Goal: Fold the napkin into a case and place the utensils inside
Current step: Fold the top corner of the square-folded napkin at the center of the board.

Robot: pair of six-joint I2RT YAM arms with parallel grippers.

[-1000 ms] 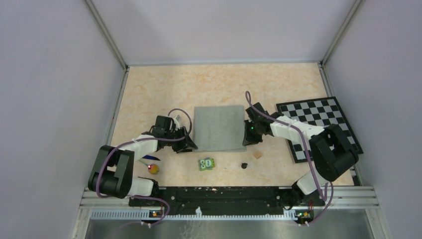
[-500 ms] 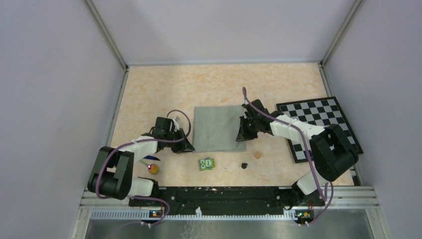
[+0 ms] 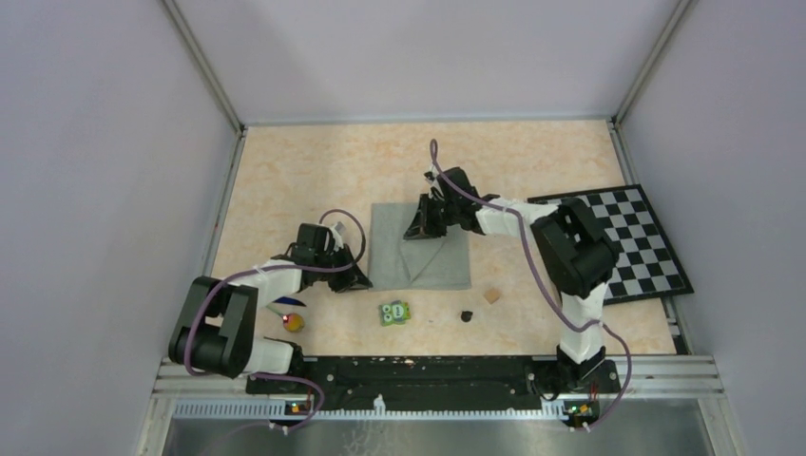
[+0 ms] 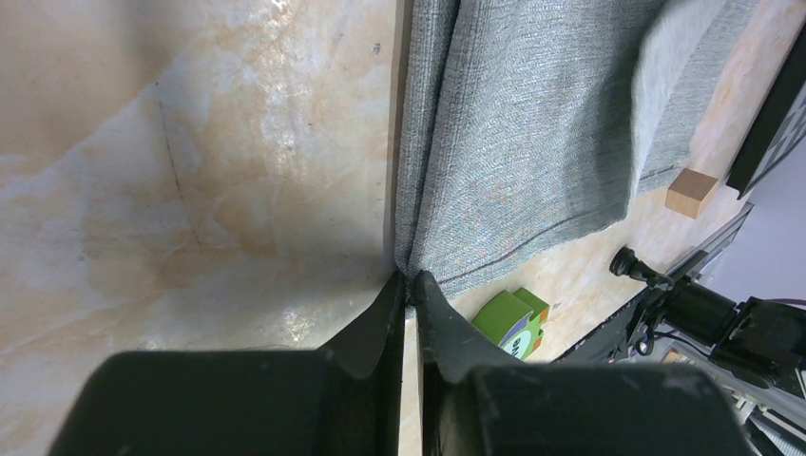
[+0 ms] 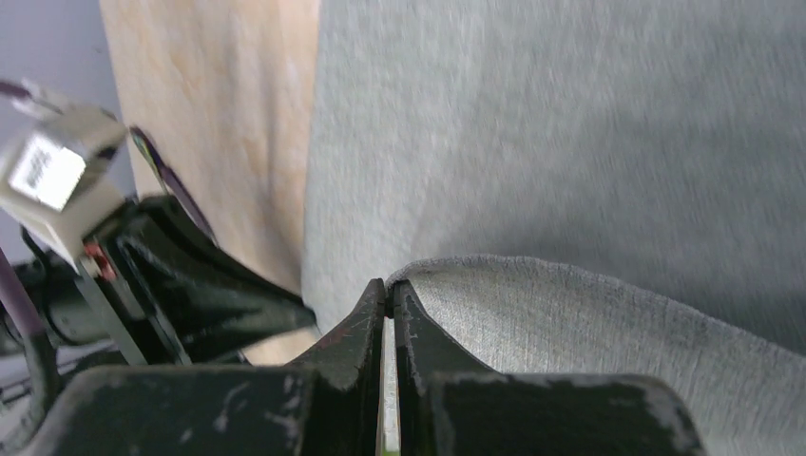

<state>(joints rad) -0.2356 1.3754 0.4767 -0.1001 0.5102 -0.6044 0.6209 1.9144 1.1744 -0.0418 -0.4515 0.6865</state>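
1. The napkin (image 3: 442, 266) lay in the middle of the table (image 3: 304, 180), between the two arms. It was plain grey cloth, flat along its left and far parts.
2. The upper layer of its near-right part was off the tabletop. A flap stood up there and leaned leftward over the rest of the cloth, with a slanting crease running down from it in the overhead view.
3. The right gripper (image 3: 416, 230) was clenched on the edge of that flap. In its own wrist view the two fingertips met with the hem nipped between them. That picture was blurred, so how much cloth sat in the bite was unclear.
4. The left gripper (image 3: 366, 281) sat low at the napkin's near-left corner, grasping it. Its wrist view showed the fingertips (image 4: 394, 299) pinched together on the corner, where the cloth bunched into a ridge against the table.
5. The utensils lay beside the left arm, close to the near edge and well apart from the napkin. The yellow-orange-headed utensil (image 3: 296, 323) was in plain sight. The dark blue utensil (image 3: 287, 307) lay just behind it, mostly hidden by the arm.
6. A green owl-faced block (image 3: 394, 313) stood just in front of the napkin's near edge, not touching it. A tan cube (image 3: 491, 295) and a small black piece (image 3: 467, 314) lay to its right.
7. The checkerboard mat (image 3: 646, 237) lay on the right side of the table, partly under the right arm and apart from the napkin.
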